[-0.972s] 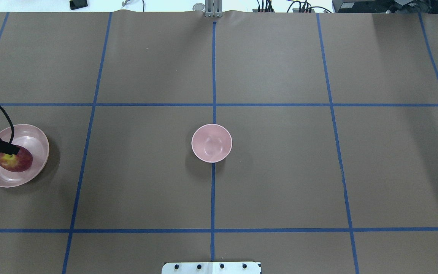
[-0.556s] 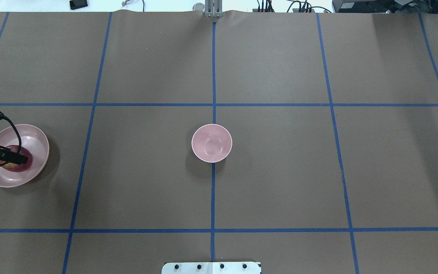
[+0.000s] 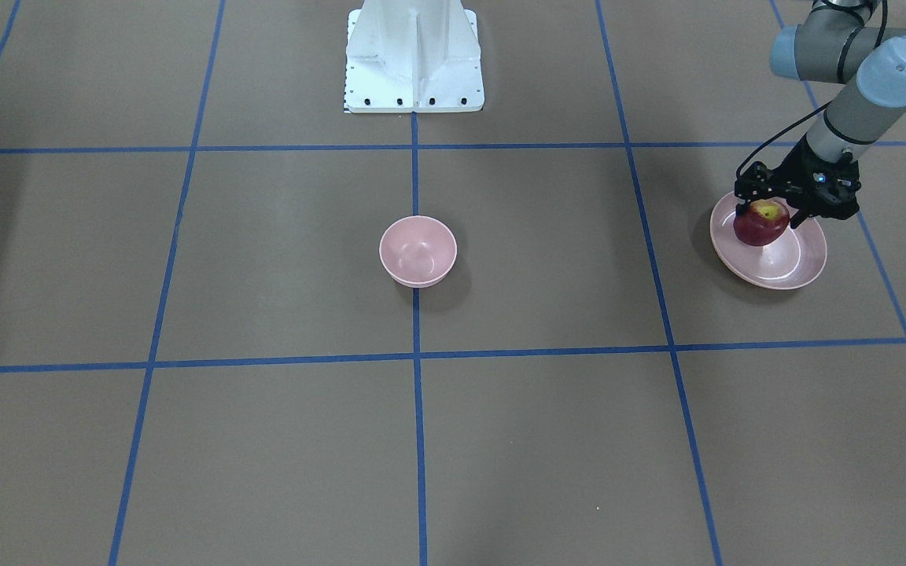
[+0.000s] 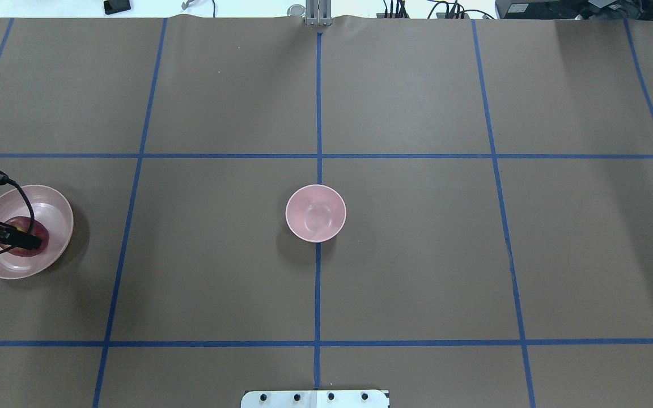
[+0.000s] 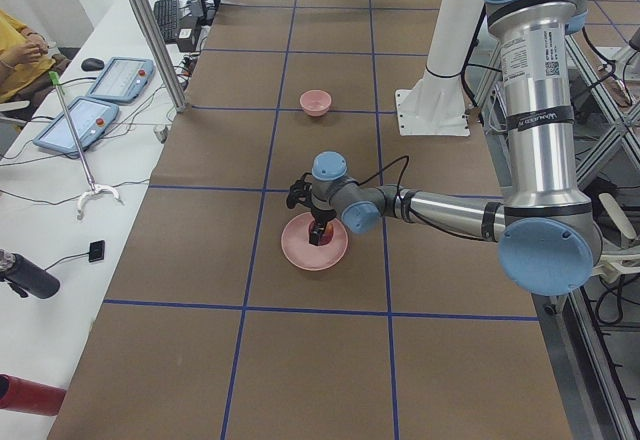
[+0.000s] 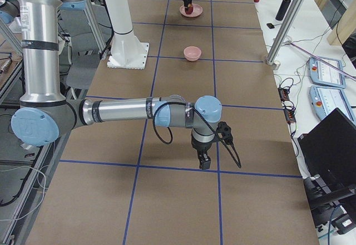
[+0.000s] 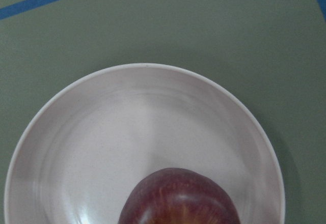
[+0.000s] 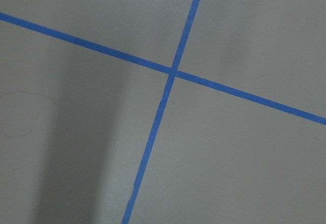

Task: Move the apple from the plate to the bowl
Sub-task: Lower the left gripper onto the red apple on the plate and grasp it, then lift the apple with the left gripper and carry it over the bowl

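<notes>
Apple: we see the apple (image 3: 761, 226) on the plate (image 3: 795, 271), not at its middle. In the overhead view it lies toward 6 o'clock on the dish, with its yellow-green top facing up.

Left claw: the left claw (image 3: 771, 214) is down over the apple, with a dark finger on either side of it. We cannot tell whether the fingers press on the fruit or stand just off it. The left wrist view shows only the apple's top and the plate.

Why so: we judge that the top-down approach suits a round fruit in a shallow dish. The low rim leaves the apple's sides free for the fingers.

Bowl: the bowl (image 3: 418, 251) stands empty at the counter's (image 3: 547, 409) middle, on a blue tape line (image 3: 415, 358). In the overhead view the plate lies at 9 o'clock from it, well apart.

Right claw: the right claw (image 6: 204, 164) hangs over bare counter near a tape crossing, far from both dishes. We cannot tell whether it is apart or together.

Around: the white robot base (image 3: 414, 55) stands at 12 o'clock from the bowl in the front-facing view.

In the way: we see only bare paper between plate and bowl. The apple is nearly as wide as the bowl, so we think the drop needs good centring.
</notes>
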`<move>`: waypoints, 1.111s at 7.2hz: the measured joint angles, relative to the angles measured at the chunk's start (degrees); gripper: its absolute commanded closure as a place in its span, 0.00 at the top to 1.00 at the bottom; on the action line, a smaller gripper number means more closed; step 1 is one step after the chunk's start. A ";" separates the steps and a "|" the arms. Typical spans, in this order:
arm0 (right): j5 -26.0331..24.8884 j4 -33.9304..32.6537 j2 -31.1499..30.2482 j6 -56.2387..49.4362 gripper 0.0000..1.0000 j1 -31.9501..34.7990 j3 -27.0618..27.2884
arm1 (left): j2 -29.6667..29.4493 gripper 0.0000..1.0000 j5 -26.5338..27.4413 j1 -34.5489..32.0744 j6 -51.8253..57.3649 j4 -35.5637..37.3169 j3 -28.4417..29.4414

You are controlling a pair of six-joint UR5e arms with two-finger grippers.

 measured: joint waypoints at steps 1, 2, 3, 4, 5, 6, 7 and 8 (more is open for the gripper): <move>0.00 0.00 0.00 0.00 1.00 0.00 -0.01 | -0.28 0.96 0.02 0.17 -0.03 -0.06 0.79; 0.00 0.00 0.00 -0.01 1.00 0.00 -0.02 | -0.64 0.93 0.03 0.35 -0.07 -0.14 1.51; 0.00 0.00 0.00 -0.07 1.00 0.00 -0.02 | -1.12 0.72 0.03 0.53 -0.12 -0.20 2.15; 0.00 0.00 0.00 -0.16 1.00 0.00 -0.02 | -1.64 0.44 -0.01 0.69 -0.20 -0.23 2.65; 0.00 0.00 0.00 -0.19 1.00 0.00 -0.04 | -2.08 0.19 -0.19 0.72 -0.32 -0.23 2.88; 0.00 0.00 0.00 -0.19 1.00 0.00 -0.06 | -2.32 0.14 -0.49 0.69 -0.37 -0.17 2.57; 0.00 0.00 0.00 -0.17 1.00 0.00 -0.05 | -2.31 0.14 -1.84 0.57 -0.40 0.32 1.09; 0.00 0.00 0.00 -0.11 1.00 0.00 -0.03 | -2.32 0.14 -4.32 0.28 -0.45 2.35 -1.80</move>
